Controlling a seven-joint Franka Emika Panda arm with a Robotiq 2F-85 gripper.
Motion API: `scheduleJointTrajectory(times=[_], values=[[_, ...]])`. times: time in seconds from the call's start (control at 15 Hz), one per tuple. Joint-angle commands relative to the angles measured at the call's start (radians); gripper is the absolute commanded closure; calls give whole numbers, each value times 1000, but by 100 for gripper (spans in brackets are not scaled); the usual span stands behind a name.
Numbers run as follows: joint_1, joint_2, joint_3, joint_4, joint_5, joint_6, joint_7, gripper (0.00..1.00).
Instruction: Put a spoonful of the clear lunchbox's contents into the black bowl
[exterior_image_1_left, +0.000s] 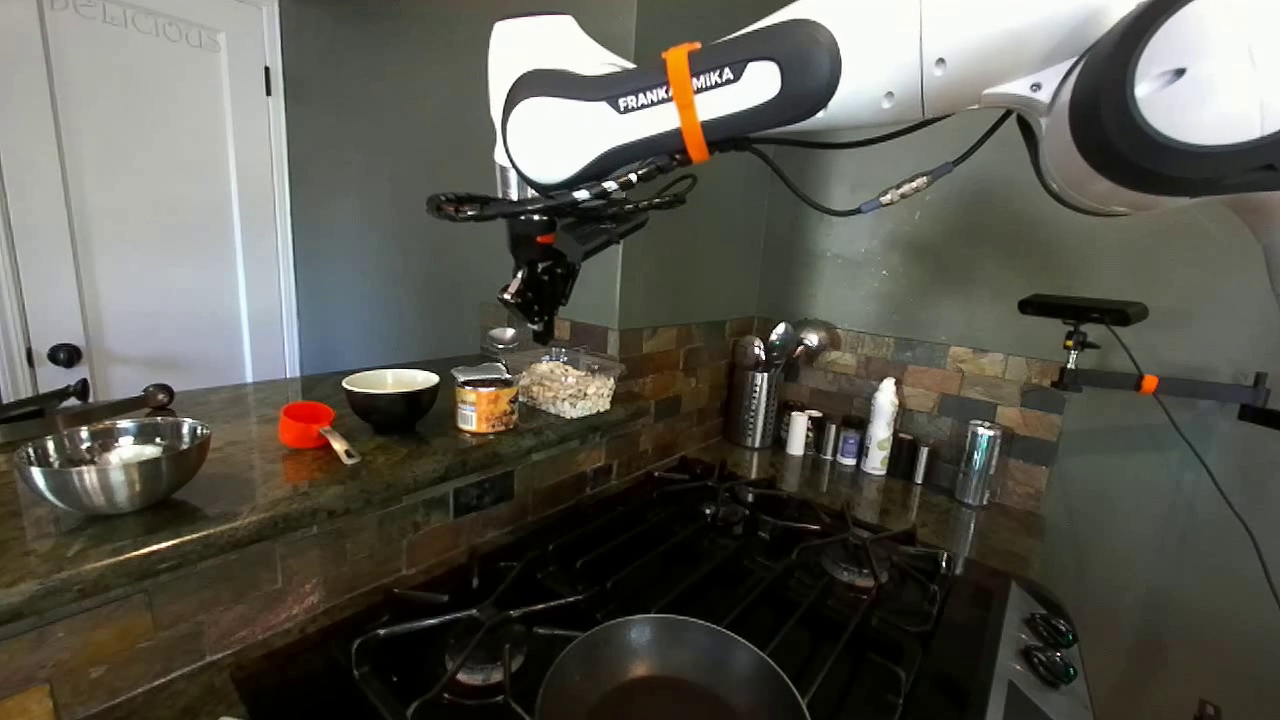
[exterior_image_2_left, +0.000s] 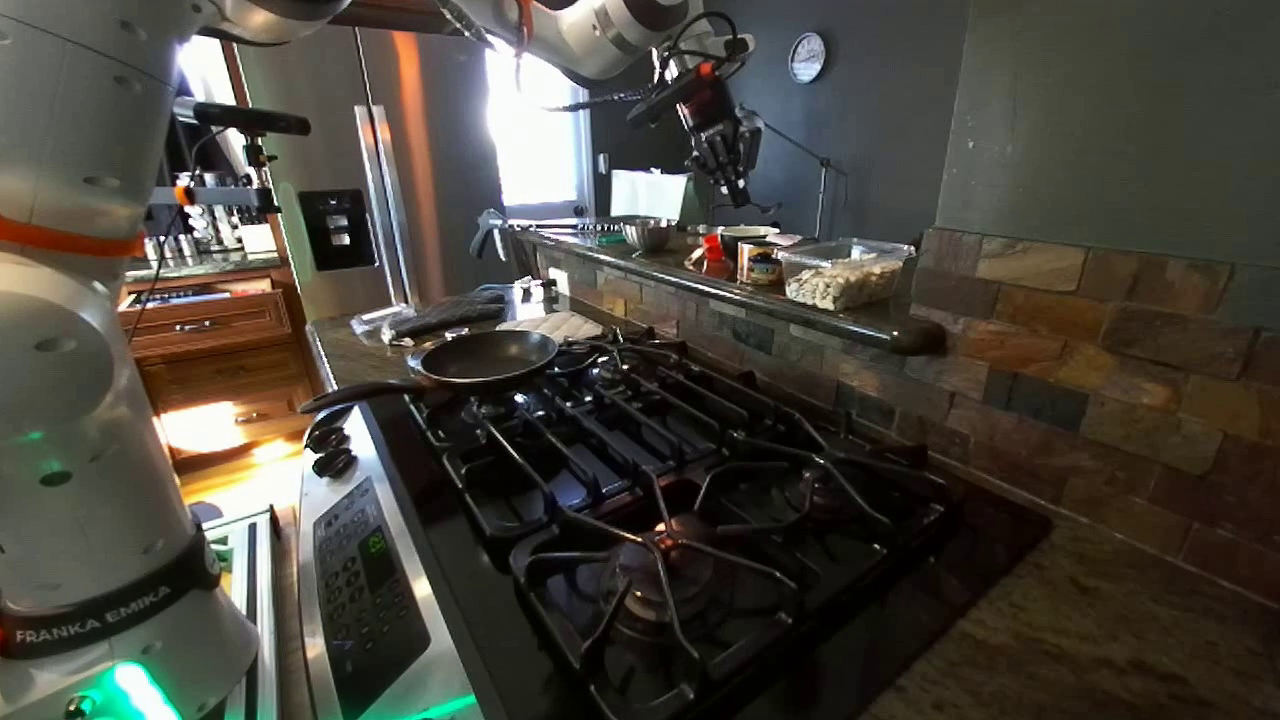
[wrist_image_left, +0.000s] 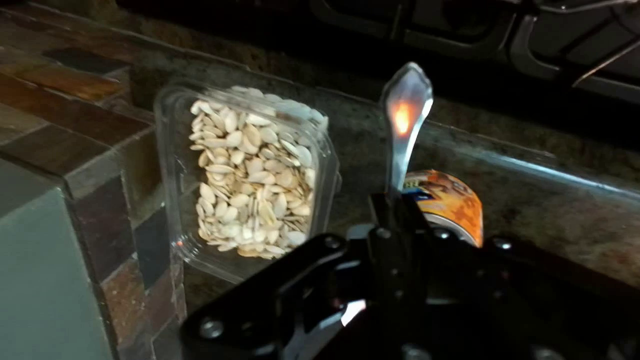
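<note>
Exterior view: "FRANKA EMIKA" arm (exterior_image_2_left: 80, 440)

The door (exterior_image_1_left: 165, 200) reads "DELICIOUS"; the arm (exterior_image_1_left: 870, 65) (twice) "FRANKA EMIKA".

At the wrist view's lower right, the gripper (wrist_image_left: 397, 206) hides parts of the spoon (wrist_image_left: 407, 112) and orange-labelled can (wrist_image_left: 450, 200). In an exterior view, the bottom edge cuts off the frying pan (exterior_image_1_left: 672, 668). In the upper half of an exterior view, the can partly hides the black bowl (exterior_image_2_left: 747, 233); the wall clock (exterior_image_2_left: 808, 58) is too small to read.
</note>
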Motion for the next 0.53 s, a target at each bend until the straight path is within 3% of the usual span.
scheduleJointTrajectory(times=[0.0,0.47], values=[[-26,8,-7,43,-30,-104,13,98],[-81,28,-12,66,-28,-143,-18,98]])
